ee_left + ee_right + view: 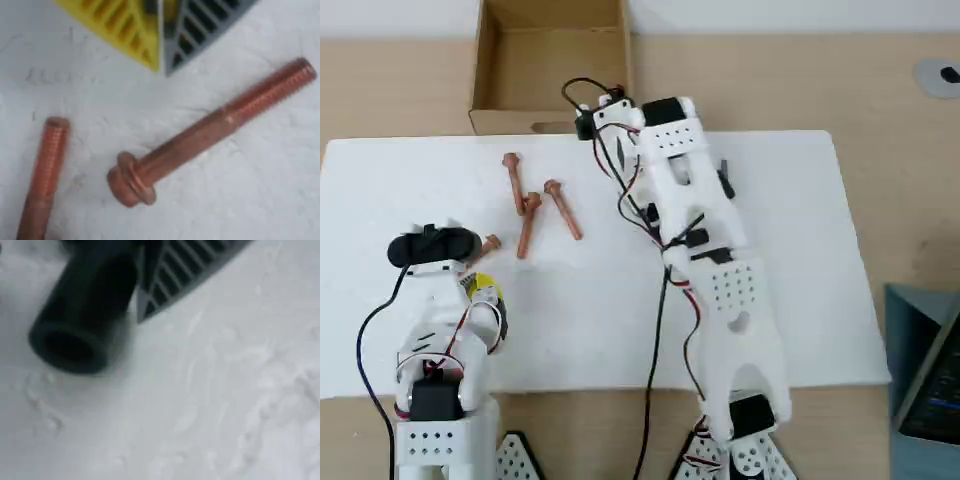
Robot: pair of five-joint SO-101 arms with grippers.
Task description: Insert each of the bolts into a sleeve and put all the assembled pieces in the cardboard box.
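Left gripper [161, 59] pinched shut, empty, just beside a bolt [200, 135] | right gripper [137, 302] clamps black sleeve [82, 315] over white mat [800, 250], at its far edge near cardboard box [480, 70] | three more bolts [528, 220] clustered between arms.

Bolts [210, 132]: coppery metal, dull sheen, threaded shanks, smooth flanged heads.
Sleeve [82, 315]: black, smooth, matt; plastic or rubber, cannot tell.
Cardboard box [485, 70]: plain brown card, matt.
Mat [800, 280]: white, matt, rough, creased.
Table [400, 90]: pale wood-look, smooth.
Left gripper [161, 67]: ribbed matt plastic, yellow and grey.
Arms [740, 300]: white plastic, slight gloss.
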